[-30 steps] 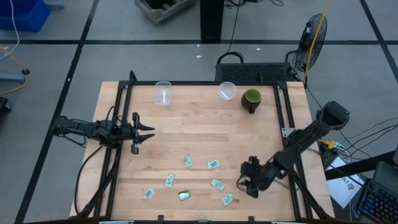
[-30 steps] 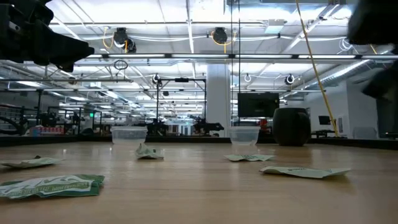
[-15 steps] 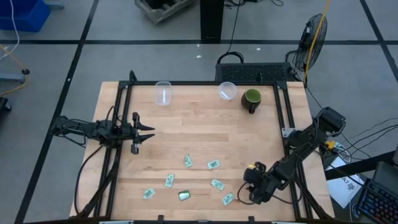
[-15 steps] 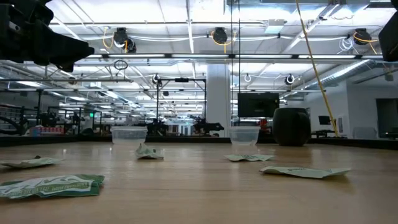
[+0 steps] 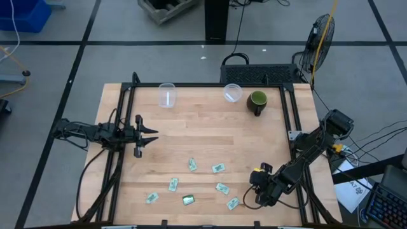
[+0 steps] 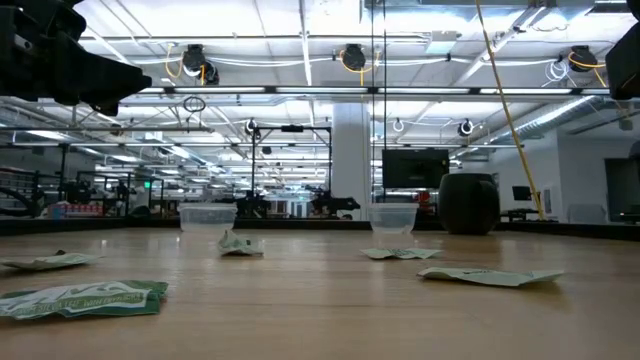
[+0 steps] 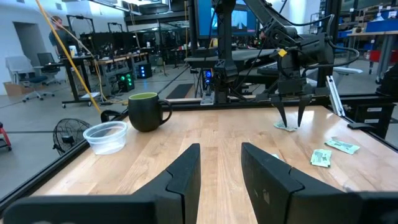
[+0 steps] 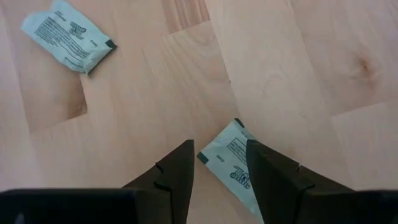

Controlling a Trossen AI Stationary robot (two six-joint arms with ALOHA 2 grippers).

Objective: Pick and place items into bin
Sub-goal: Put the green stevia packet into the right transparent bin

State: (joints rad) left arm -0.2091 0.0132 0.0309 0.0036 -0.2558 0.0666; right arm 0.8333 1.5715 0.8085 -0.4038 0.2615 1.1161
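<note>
Your frames give no legible text. Packet between right gripper fingers carries fine dark print, too small to read. Second packet same. Dark green packet shows pale lettering, unreadable.

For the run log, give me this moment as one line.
right gripper: open, above packet, near front-right | left gripper: open, waiting, left edge | bin: unidentified

Overhead, one camera looks straight down on my whole table. Another sits level with its top. My right wrist camera peers close past my right gripper; my left looks across, sharing it.
</note>
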